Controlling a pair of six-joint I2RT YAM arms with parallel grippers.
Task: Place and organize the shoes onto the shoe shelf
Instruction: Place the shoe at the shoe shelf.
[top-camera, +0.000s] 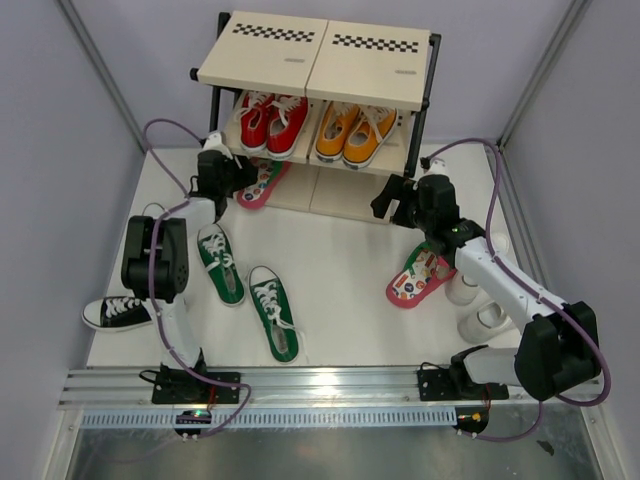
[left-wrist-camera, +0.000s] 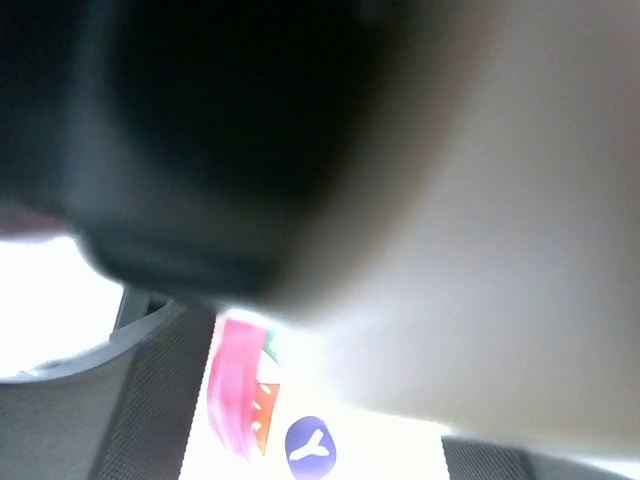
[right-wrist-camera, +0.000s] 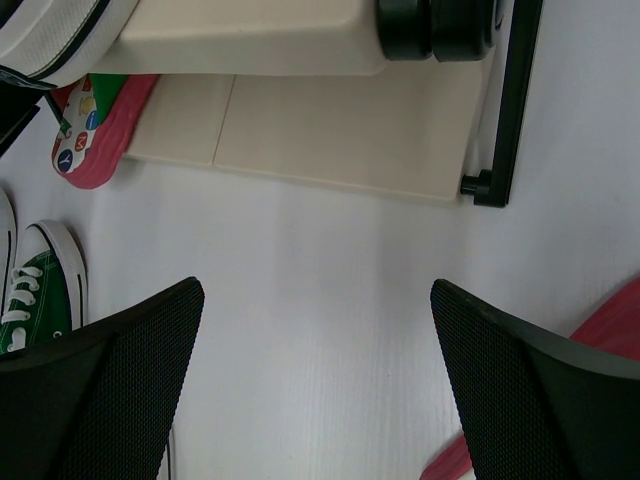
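Where the white table (top-camera: 340, 250) runs back between pale lilac walls (top-camera: 60, 120), we see the shoe shelf (top-camera: 315, 62) standing at the far end and a ribbed metal rail (top-camera: 330, 385) along the near edge. A red pair (top-camera: 272, 122) and an orange pair (top-camera: 355, 132) sit on the shelf's middle tier.

From above we count two green sneakers (top-camera: 222, 265) loose on the table left of centre and one black sneaker (top-camera: 118, 312) at the left edge. The small white shoes (top-camera: 478, 318) lie by the right arm, just beside a pink flip-flop (top-camera: 418, 277) on the table. A second pink flip-flop (top-camera: 262, 183) lies partly on the bottom board at the shelf's left end, with the left gripper (top-camera: 240, 180) at it.

The left wrist view is mostly blur, with a dark mass and a beige board close against the lens. Below them, that flip-flop's pink edge and a blue badge show between two grey pads set wide apart, so those jaws are released. Whether a pad touches the sole we cannot tell.

The right wrist view shows the right gripper (right-wrist-camera: 315, 380) plainly. Its fingers are spread wide over the table, holding nothing, in front of the bottom board.
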